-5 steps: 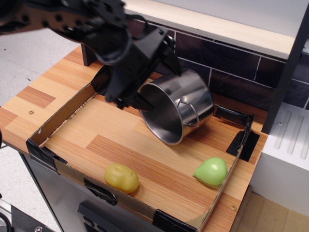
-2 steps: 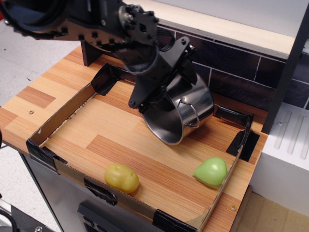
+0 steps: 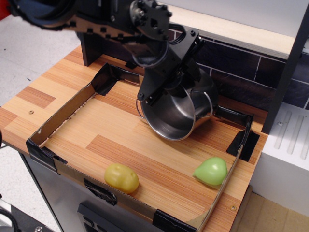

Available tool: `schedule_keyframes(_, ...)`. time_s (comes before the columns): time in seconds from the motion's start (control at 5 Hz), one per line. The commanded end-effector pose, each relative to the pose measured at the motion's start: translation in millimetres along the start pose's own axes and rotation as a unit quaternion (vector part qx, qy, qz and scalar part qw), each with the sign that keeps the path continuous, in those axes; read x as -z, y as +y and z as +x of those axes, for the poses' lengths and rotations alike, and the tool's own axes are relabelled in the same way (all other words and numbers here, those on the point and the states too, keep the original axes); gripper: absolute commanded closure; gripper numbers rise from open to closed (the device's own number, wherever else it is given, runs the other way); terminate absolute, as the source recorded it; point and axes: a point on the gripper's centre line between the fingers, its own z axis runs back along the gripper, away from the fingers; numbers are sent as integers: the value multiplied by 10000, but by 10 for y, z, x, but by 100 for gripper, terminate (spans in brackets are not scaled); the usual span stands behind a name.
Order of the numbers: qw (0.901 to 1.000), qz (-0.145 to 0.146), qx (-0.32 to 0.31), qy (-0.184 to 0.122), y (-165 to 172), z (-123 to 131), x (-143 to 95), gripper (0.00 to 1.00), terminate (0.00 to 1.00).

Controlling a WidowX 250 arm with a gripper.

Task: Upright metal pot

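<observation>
The shiny metal pot [image 3: 179, 112] sits tilted in the back half of the cardboard tray [image 3: 58, 117], its open mouth facing the front and slightly up. One wire loop handle shows on its right side. My black gripper [image 3: 170, 84] comes in from the upper left and is pressed over the pot's top and back rim. Its fingertips are hidden against the pot, so I cannot tell whether they clamp the rim.
A yellow toy food [image 3: 121, 177] lies near the tray's front wall. A green toy food [image 3: 211, 171] lies at the front right. Dark tiles [image 3: 241, 77] back the counter. A white appliance [image 3: 288, 150] stands at right.
My gripper has moved slightly right at the pot. The pot has rotated, its mouth now turned more upward and toward the front, and its handle has swung to the right.
</observation>
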Motion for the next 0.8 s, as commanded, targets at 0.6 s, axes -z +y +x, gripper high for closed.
schedule_keyframes(0.6,9715,1957,-759,-1096,92,452,-269,100,0)
